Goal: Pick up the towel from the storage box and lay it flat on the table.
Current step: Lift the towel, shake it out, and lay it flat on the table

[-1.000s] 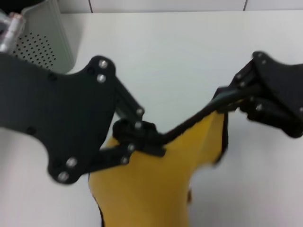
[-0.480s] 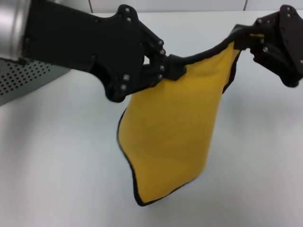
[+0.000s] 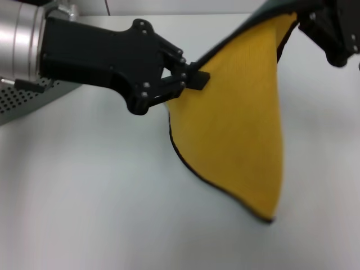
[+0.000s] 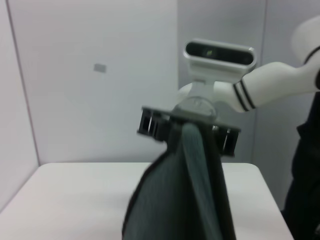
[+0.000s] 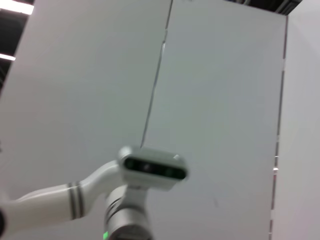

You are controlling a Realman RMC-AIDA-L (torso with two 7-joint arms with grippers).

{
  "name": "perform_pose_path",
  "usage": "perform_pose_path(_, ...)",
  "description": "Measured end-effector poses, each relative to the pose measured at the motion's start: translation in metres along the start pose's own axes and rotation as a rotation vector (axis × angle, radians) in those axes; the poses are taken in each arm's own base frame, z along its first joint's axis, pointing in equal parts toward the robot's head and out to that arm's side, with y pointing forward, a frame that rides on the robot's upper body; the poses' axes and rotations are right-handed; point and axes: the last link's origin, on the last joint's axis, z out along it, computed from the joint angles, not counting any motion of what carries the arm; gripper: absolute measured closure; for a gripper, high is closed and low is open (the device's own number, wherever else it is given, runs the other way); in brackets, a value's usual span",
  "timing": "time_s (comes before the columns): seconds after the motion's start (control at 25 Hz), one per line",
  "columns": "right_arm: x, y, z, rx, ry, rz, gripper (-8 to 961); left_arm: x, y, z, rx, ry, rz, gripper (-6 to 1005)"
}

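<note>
Towel (image 3: 236,124) held up in the air above the white surface (image 3: 84,197), stretched between both end effectors, hanging down to a pointed lower corner with black edging along its rim. Left end effector (image 3: 191,79) at the towel's upper left edge, fingers pinched closed on the black hem. Right end effector (image 3: 315,22) at the towel's upper right corner, above and to the right of the cloth's body, clamped closed on that corner; only part of it visible at the picture's top edge. Upper edge of the towel running taut as a dark line from the left end effector up toward the right one. Storage box (image 3: 28,98) well to the left of the towel, behind the left arm, a strip of its perforated grey wall visible on the surface. From the left wrist camera, towel (image 4: 185,200) seen as a dark fold hanging from the right end effector.
</note>
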Motion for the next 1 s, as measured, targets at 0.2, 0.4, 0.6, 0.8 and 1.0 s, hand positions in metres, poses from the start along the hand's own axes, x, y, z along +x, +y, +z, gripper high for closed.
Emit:
perform_pose_path(0.2,-0.008,-0.004,0.018,0.041,0.013,-0.031,953,-0.017,0.003,-0.008,0.063,0.027,-0.02,971)
perform_pose_path(0.4,-0.018,-0.005,0.032,0.046,0.01,-0.043,953,-0.032,0.006,-0.017,0.136,0.061,-0.038,964)
perform_pose_path(0.6,-0.029,-0.003,0.037,0.048,-0.018,-0.05,953,-0.048,0.013,-0.023,0.157,0.103,-0.061,951)
perform_pose_path(0.8,-0.037,-0.004,0.037,0.072,-0.044,-0.058,952,-0.062,0.019,-0.027,0.169,0.134,-0.074,949)
perform_pose_path(1.0,-0.047,-0.004,0.034,0.09,-0.091,-0.073,952,-0.07,0.021,-0.026,0.158,0.137,-0.086,926)
